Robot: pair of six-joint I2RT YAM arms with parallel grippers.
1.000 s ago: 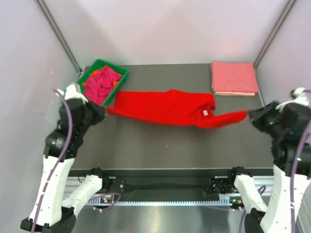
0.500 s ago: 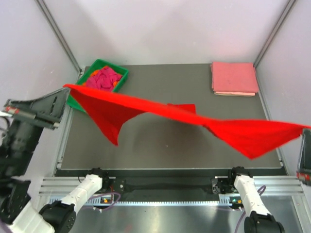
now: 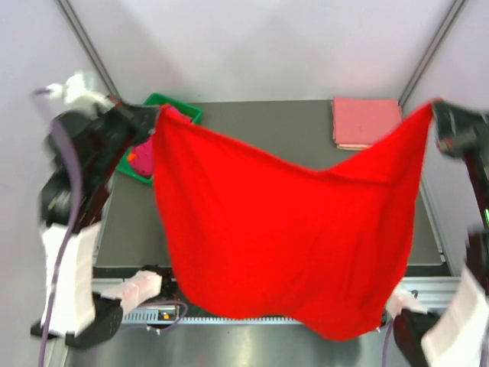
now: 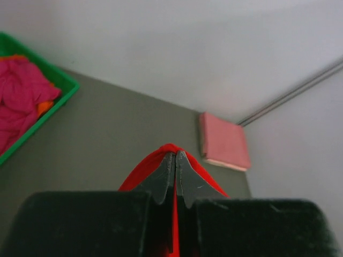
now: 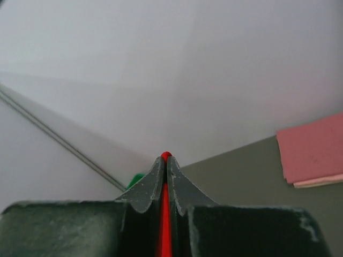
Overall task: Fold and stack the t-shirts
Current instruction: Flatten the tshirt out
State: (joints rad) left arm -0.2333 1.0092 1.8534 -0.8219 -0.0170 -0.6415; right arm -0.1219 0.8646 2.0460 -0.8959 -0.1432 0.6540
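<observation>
A bright red t-shirt [image 3: 283, 237] hangs spread wide in the air between both arms, high above the table and close to the top camera. My left gripper [image 3: 158, 115] is shut on its upper left corner. My right gripper [image 3: 432, 107] is shut on its upper right corner. In the left wrist view the jaws [image 4: 175, 155] pinch red cloth [image 4: 161, 160]. The right wrist view shows the jaws [image 5: 165, 158] closed on a thin red edge [image 5: 164, 225]. A folded salmon pink t-shirt [image 3: 365, 121] lies at the table's far right. Magenta and orange shirts [image 4: 19, 101] fill the green tray.
The green tray [image 3: 183, 109] stands at the far left corner, mostly hidden behind the left arm and the red cloth. The dark grey table [image 3: 290, 126] runs under the hanging shirt. White walls close in on both sides.
Both arms have swung up and outward, lifting the red shirt higher. It went from a bunched strip held lower between the grippers to a wide sheet hanging in the air.
</observation>
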